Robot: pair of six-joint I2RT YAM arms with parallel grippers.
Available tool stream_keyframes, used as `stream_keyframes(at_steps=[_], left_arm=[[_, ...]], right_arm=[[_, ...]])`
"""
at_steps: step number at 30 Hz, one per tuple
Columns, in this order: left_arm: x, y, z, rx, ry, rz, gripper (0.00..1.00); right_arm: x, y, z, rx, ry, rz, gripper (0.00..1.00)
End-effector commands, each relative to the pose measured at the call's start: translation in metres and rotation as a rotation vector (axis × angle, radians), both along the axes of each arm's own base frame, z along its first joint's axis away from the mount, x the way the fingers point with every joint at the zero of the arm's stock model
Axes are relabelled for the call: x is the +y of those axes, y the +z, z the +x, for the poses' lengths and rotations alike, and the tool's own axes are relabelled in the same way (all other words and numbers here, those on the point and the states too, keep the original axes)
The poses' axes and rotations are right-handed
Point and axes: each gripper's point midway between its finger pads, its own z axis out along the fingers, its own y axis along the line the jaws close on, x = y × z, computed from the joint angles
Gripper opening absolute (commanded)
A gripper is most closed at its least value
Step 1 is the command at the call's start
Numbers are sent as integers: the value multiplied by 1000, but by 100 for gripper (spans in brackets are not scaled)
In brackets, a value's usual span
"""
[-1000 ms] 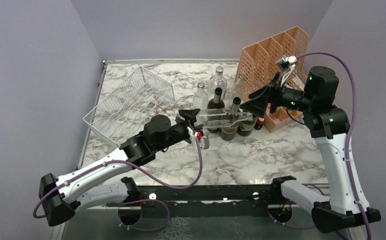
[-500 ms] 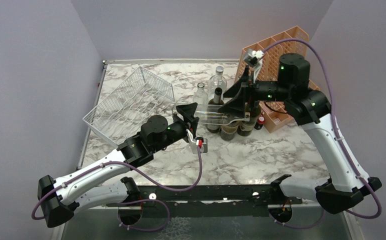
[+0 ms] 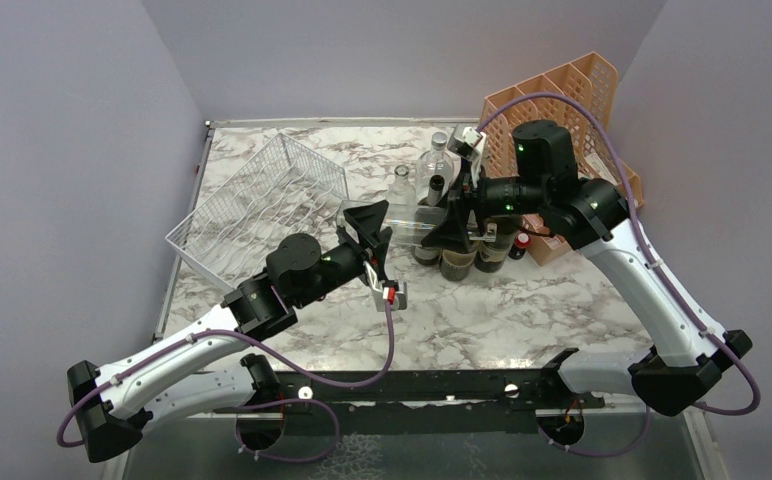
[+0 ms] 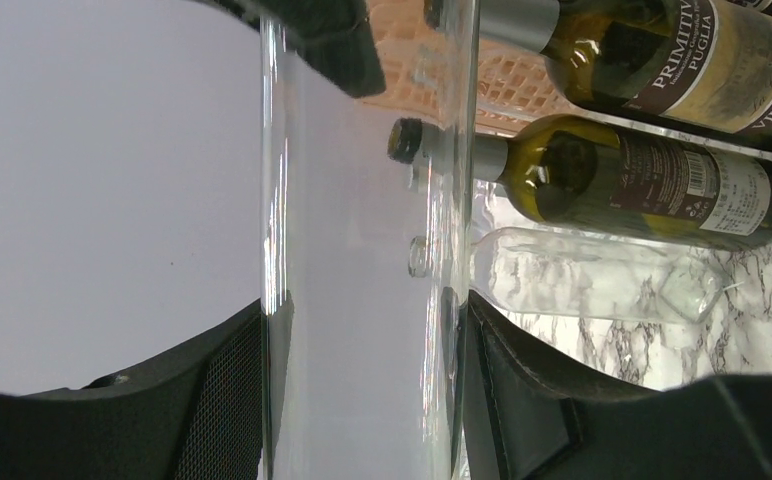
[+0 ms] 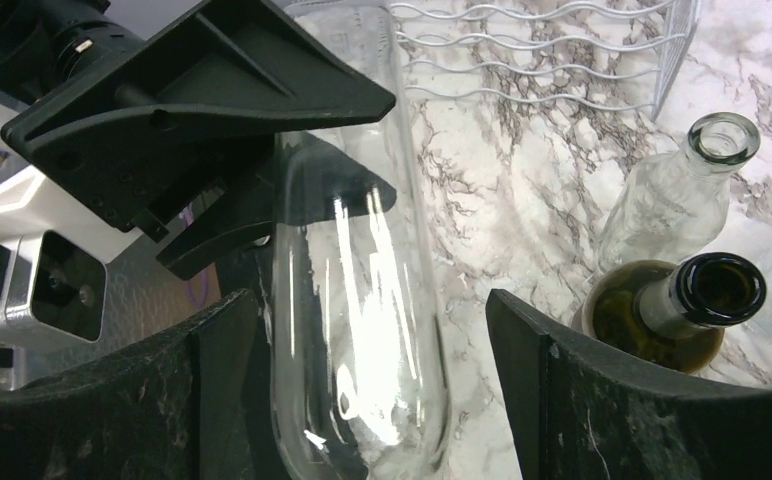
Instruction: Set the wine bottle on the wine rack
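Observation:
The wine bottle (image 3: 417, 225) is clear glass and hangs level above the table, with my left gripper (image 3: 367, 235) shut on its base end. The left wrist view shows the bottle (image 4: 357, 250) pressed between both black pads (image 4: 222, 390). My right gripper (image 3: 457, 222) straddles the bottle's other end, open. From the right wrist the bottle (image 5: 352, 300) lies close to the left finger (image 5: 222, 390), with a clear gap to the right one. The wine rack (image 3: 262, 205), of white wire, stands tilted at the back left, its wavy rows (image 5: 542, 50) beyond the bottle.
Several standing bottles cluster under the right gripper: dark ones (image 3: 459, 262) and clear ones (image 3: 435, 160). A peach-orange file holder (image 3: 552, 110) stands at the back right. From the right wrist, a clear bottle's mouth (image 5: 724, 138) and a dark one (image 5: 714, 290) sit close by.
My right arm has swung left and its gripper has slid along the bottle toward my left gripper. The left gripper has carried the bottle a little left and back, toward the rack.

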Motion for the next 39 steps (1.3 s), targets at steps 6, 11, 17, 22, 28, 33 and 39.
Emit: stream_keyframes(at_steps=[6, 11, 17, 22, 28, 33, 39], left_arm=[[3, 45, -2, -118, -2, -78, 0], [1, 44, -1, -118, -7, -70, 0], [0, 43, 1, -113, 4, -70, 0], [2, 44, 1, -94, 8, -112, 0], [6, 38, -1, -58, 14, -151, 50], [10, 22, -1, 0, 32, -145, 93], [15, 10, -8, 74, 23, -174, 99]], right_arm=[[-12, -17, -27, 12, 50, -45, 68], [-4, -20, -27, 20, 73, -39, 66], [4, -25, -28, 28, 96, -50, 59], [3, -26, -30, 12, 94, -38, 23], [2, -6, -21, -37, 3, 23, 1], [0, 12, -21, -52, -35, 79, 1], [-2, 12, -13, -42, -89, 67, 1]])
